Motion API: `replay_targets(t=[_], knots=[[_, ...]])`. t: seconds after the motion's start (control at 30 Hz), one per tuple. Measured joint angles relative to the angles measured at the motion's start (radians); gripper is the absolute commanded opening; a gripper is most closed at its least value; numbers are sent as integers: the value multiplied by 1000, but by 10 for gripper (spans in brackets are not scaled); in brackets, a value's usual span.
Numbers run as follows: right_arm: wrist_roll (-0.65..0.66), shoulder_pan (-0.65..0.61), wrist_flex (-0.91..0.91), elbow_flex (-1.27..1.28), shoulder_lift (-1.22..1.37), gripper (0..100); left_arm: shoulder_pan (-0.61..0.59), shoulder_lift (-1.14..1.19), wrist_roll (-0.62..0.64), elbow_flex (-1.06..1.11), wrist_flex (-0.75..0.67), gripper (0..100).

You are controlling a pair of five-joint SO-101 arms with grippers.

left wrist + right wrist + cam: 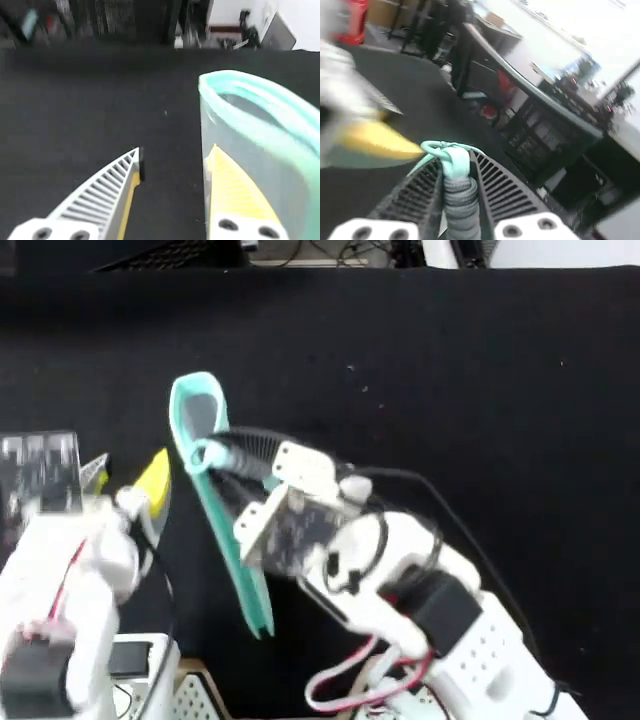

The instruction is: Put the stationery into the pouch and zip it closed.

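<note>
The teal pouch (232, 540) hangs from my right gripper above the black table, its open mouth (196, 405) at the far end. My right gripper (240, 455) is shut on the pouch's grey corded pull with a teal loop (456, 167), and the loop joins the pouch rim (208, 455). In the right wrist view the gripper (456, 160) clamps the pull on both sides. My left gripper (175, 152) is open with nothing between its fingers. Its yellow finger (232, 192) is near the pouch wall (260, 115). From above, the left gripper (128, 482) sits just left of the pouch.
A black cloth (450, 390) covers the table, with bare room at the far side and to the right. The left gripper's camera board is at the left edge. Office furniture (545, 125) stands beyond the table.
</note>
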Motion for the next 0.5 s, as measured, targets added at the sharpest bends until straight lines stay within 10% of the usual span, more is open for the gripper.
replay_targets(t=[0.5], knots=[[-110, 75, -106, 2, 175, 13, 204, -48, -35, 31, 38, 310]])
